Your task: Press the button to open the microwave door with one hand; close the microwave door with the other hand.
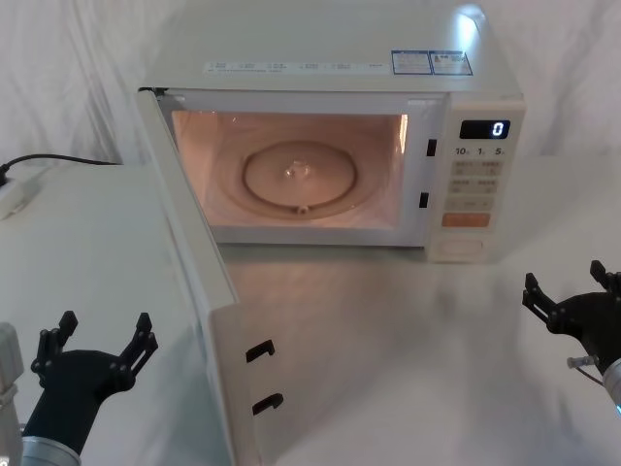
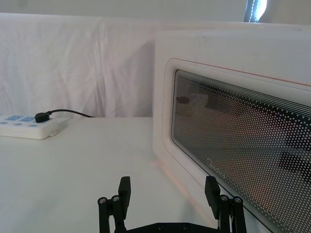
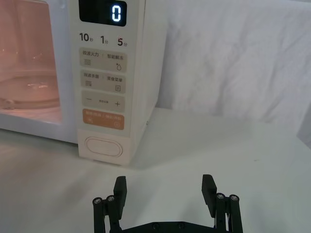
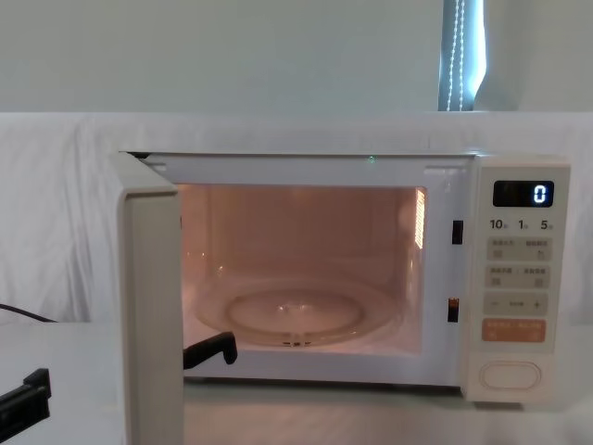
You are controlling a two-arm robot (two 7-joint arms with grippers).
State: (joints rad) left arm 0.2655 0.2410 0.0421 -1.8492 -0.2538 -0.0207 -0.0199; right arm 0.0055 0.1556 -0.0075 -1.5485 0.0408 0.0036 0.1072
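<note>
I see the microwave door (image 1: 199,282) swung fully open, cavity lit. My left claw (image 1: 95,351) hangs spread and empty outside the door; the right claw (image 1: 572,296), also spread, sits well clear of the button (image 1: 456,249). Pushing near the hinge risks shoving the microwave (image 1: 330,68) along the worktop (image 1: 408,369).

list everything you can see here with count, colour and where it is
boxy cream-white microwave: 1, cream, back centre of table, cavity lit
large cream microwave door with dark glass window: 1, cream, swung open toward the robot's left
wide pill-shaped cream button: 1, cream, bottom of control panel
orange rectangular button: 1, orange, just above it
black display: 1, shows white 0
round glass turntable: 1, clear, cavity floor
white power strip: 1, far left
white table: 1
left gripper: 1, black, open, outside the door
right gripper: 1, black, open, near right
</note>
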